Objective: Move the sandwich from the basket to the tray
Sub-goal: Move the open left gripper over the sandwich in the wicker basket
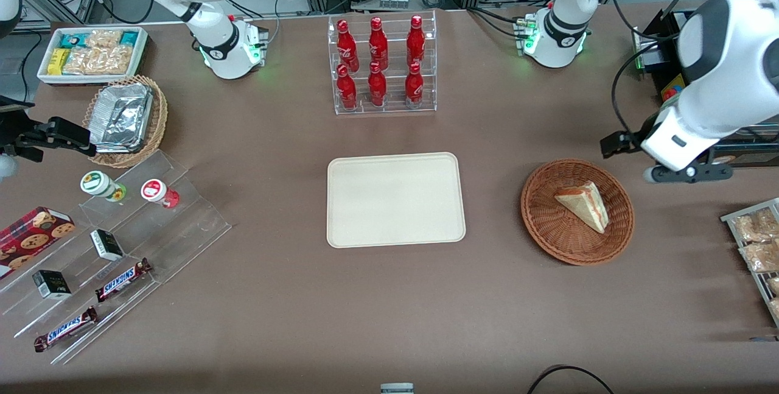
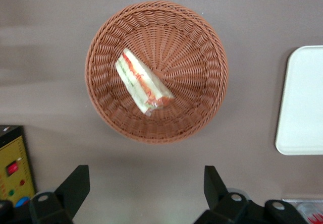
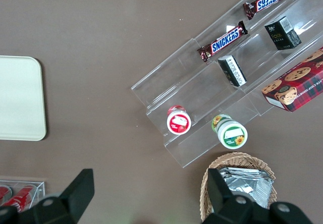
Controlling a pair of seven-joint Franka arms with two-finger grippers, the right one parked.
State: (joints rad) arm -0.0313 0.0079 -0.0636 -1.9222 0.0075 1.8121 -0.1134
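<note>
The sandwich (image 1: 584, 204) (image 2: 143, 81), a clear-wrapped wedge with red and green filling, lies in the reddish-brown woven basket (image 1: 541, 223) (image 2: 202, 47) toward the working arm's end of the table. The cream tray (image 1: 395, 199) (image 2: 305, 103) lies flat at mid-table beside the basket, with nothing on it. My left gripper (image 1: 616, 143) (image 2: 145, 176) hangs open well above the table. It is beside the basket and slightly farther from the front camera, and its fingers are wide apart with nothing between them.
A clear rack of red bottles (image 1: 382, 65) stands farther from the front camera than the tray. A wire rack of snack packets (image 1: 758, 242) sits at the working arm's table edge. A black box with a yellow panel (image 2: 12, 166) stands close to the gripper.
</note>
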